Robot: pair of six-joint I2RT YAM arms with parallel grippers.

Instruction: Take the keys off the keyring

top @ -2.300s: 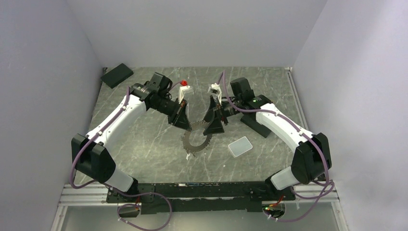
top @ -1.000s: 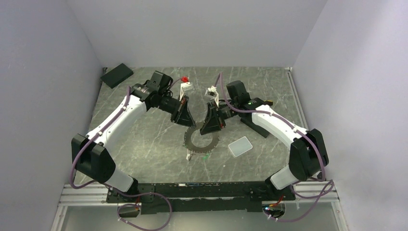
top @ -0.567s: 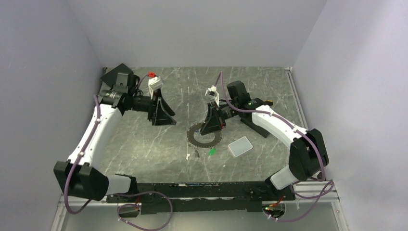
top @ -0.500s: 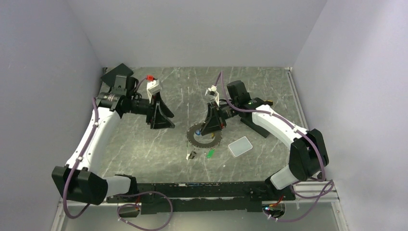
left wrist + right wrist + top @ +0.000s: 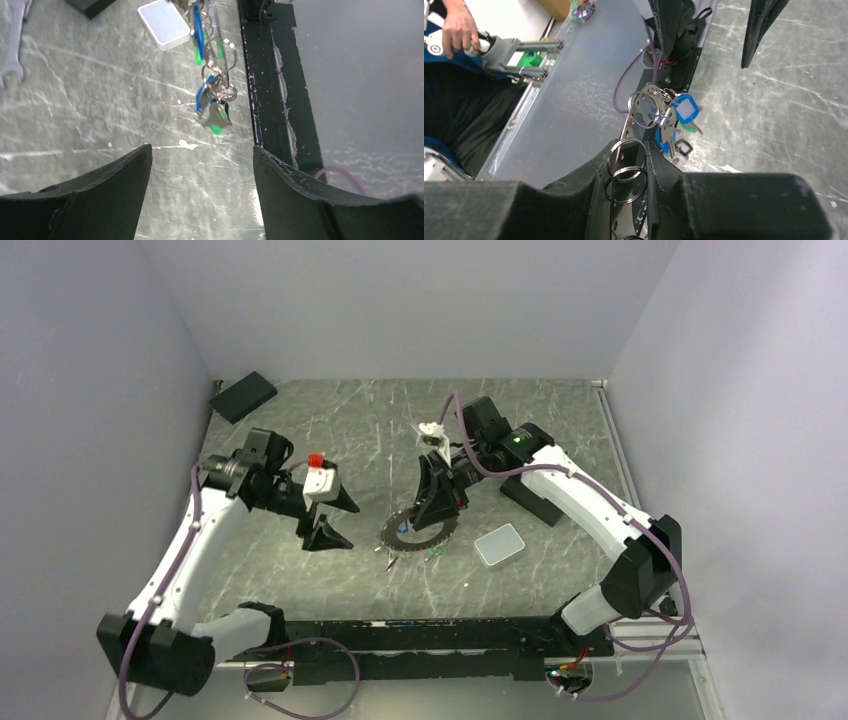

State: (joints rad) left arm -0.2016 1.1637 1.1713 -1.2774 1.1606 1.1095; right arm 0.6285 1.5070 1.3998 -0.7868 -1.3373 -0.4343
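My left fingers stand spread, well apart from the work. My right fingers pinch the keyring over mid-bench — tagged keys dangling from it.

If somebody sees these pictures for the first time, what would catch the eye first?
The toothed keyring near the table's middle, pinched by the right end effector, with keys on blue and green tags bunched on it. Next, the left end effector, open and empty, apart on the ring's left. A pale pad lies on its right.
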